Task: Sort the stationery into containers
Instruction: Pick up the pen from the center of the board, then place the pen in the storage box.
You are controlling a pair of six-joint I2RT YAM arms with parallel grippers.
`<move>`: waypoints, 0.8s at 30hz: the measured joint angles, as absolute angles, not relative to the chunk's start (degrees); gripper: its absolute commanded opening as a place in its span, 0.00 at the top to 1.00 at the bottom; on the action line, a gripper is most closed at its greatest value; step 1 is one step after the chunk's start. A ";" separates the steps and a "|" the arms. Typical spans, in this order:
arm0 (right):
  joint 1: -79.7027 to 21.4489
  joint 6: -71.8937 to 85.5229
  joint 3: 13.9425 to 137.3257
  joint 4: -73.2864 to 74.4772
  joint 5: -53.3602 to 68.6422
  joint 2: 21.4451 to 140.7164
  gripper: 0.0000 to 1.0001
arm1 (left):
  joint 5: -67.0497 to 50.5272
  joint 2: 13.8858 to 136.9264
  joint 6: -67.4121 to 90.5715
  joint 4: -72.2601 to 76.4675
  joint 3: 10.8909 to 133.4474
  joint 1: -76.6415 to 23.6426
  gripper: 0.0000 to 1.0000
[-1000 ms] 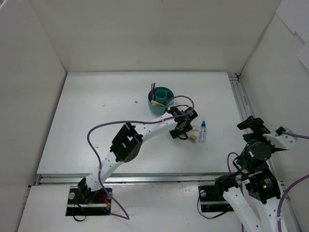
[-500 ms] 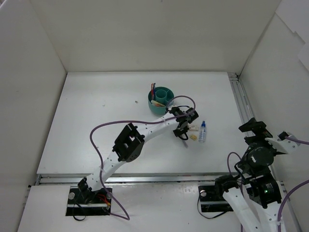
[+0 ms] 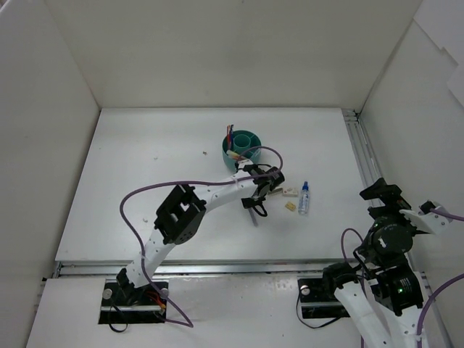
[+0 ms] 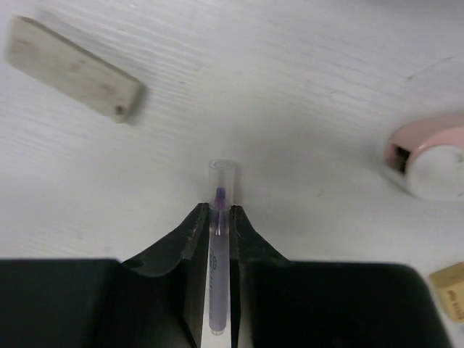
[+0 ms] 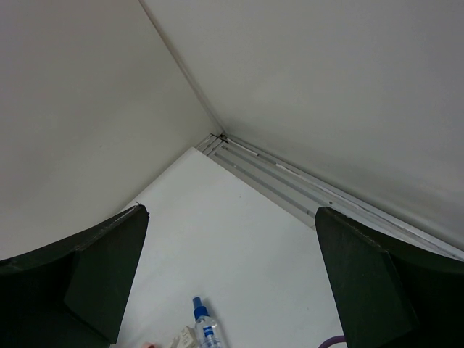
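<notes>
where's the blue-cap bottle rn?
Top view: the bottle sits on the table right of centre, just right of the two eraser blocks, nearer the arms than the teal organizer.

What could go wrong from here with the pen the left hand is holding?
The thin clear-capped purple pen is pinched only between the left hand's narrow tips, so it might pivot or slip. The round teal plastic organizer already holds several coloured pens, so insertion may snag.
</notes>
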State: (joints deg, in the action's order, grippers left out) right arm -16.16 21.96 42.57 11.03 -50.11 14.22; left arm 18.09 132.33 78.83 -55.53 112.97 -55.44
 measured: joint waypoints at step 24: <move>-16.16 16.32 42.57 3.29 -49.21 26.41 0.02 | 6.55 99.04 5.04 25.63 72.53 -44.82 1.00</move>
